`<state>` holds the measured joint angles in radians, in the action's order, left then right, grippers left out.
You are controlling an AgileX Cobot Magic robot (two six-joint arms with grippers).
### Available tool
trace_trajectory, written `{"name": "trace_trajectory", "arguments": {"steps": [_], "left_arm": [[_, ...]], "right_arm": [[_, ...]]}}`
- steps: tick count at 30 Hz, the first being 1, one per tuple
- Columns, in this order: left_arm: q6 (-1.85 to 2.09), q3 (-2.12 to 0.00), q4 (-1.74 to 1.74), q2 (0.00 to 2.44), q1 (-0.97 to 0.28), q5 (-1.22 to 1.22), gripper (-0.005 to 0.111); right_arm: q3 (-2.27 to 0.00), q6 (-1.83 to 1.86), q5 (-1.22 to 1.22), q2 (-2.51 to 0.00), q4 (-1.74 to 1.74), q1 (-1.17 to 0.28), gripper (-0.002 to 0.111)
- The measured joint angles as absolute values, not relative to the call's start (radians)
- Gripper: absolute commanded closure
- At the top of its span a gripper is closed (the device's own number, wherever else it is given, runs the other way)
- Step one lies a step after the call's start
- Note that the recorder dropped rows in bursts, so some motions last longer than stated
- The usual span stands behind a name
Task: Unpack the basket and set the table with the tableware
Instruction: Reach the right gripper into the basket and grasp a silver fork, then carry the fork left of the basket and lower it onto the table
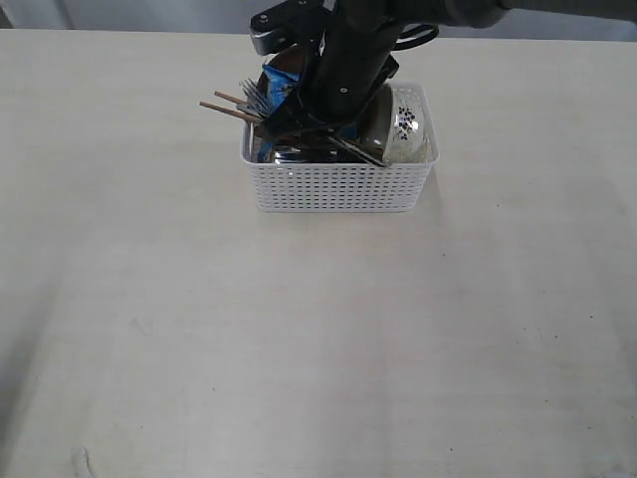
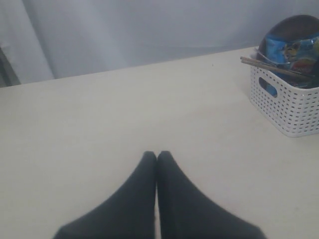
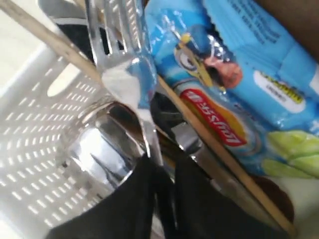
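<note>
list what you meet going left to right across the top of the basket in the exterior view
chopsticks sticking out past the rim → fork tines → blue chips packet → right arm reaching down into the basket → white bowl

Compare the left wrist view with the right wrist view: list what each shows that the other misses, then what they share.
Only the left wrist view: the left pincer, shut, over the bare table, the outer wall of the basket with its handle cut-out, and the brown plate standing behind the packet. Only the right wrist view: the fork, the steel cup, and the right pincer closed around the fork's handle inside the basket. Both: the basket, the blue chips packet and the chopsticks.
</note>
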<state>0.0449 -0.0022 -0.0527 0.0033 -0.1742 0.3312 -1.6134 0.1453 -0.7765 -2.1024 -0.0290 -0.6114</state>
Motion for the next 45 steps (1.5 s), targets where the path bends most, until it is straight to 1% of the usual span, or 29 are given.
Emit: {"name": "trace_trajectory", "arguments": {"steps": [5, 15, 24, 29, 33, 39, 45], "left_arm": [[0.045, -0.002, -0.053, 0.003, -0.174, 0.331, 0.107], [0.045, -0.002, -0.053, 0.003, -0.174, 0.331, 0.107], [0.045, -0.002, -0.053, 0.003, -0.174, 0.331, 0.107], [0.045, -0.002, -0.053, 0.003, -0.174, 0.331, 0.107], [0.045, -0.002, -0.053, 0.003, -0.174, 0.331, 0.107], [0.045, -0.002, -0.053, 0.003, -0.174, 0.331, 0.107], [0.045, -0.002, -0.053, 0.003, -0.174, 0.331, 0.107]], "right_arm": [[-1.634, 0.149, -0.798, -2.102, -0.029, -0.614, 0.109], [-1.813, 0.123, -1.070, -2.100, -0.029, -0.619, 0.109], [-1.819, 0.000, -1.039, -1.998, -0.021, -0.682, 0.109], [-1.802, -0.174, -1.037, -1.944, -0.019, -0.739, 0.109], [-1.688, -0.339, -0.925, -1.933, -0.017, -0.838, 0.109], [-1.514, -0.584, -0.630, -1.965, -0.028, -0.977, 0.109], [-1.486, -0.697, -0.554, -2.055, -0.037, -1.046, 0.109]]}}
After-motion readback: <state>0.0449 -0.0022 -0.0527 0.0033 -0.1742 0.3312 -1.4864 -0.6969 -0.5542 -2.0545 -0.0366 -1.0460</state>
